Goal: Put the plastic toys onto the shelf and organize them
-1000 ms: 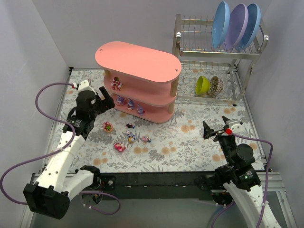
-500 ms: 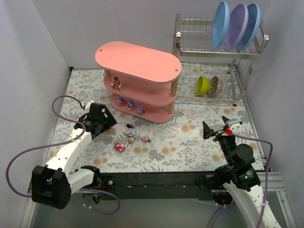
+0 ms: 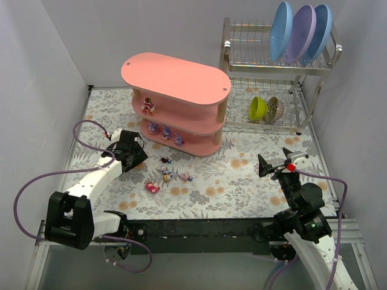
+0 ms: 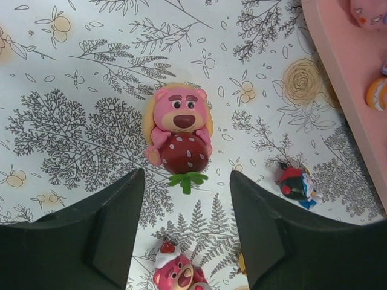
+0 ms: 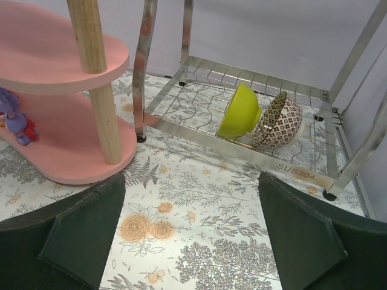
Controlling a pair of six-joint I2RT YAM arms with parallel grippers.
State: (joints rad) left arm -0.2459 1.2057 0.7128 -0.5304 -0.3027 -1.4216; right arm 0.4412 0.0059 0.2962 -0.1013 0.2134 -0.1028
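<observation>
The pink shelf [image 3: 175, 75] stands at the back middle, with several small toys [image 3: 164, 130] on its lower tiers. Loose toys [image 3: 166, 175] lie on the floral mat in front of it. My left gripper [image 3: 130, 154] is low over the mat, left of them. In the left wrist view it [image 4: 186, 175] is open and empty. A pink bear hugging a strawberry [image 4: 179, 136] lies just ahead of its fingertips. A second pink bear with a cream hat [image 4: 175, 272] lies between the fingers, lower down. My right gripper [image 3: 275, 164] is open and empty at the right, also in its wrist view [image 5: 192, 181].
A wire dish rack [image 3: 275, 90] stands at the back right with a green bowl [image 5: 239, 112], a patterned bowl [image 5: 278, 121] and plates [image 3: 302, 30]. A red-black toy [image 4: 294, 181] lies right of my left fingers. The shelf's bottom tier edge [image 4: 351, 78] is close at the right.
My left arm has swung down from the shelf to the mat and now hovers low by the strawberry bear. The right arm has not moved.
</observation>
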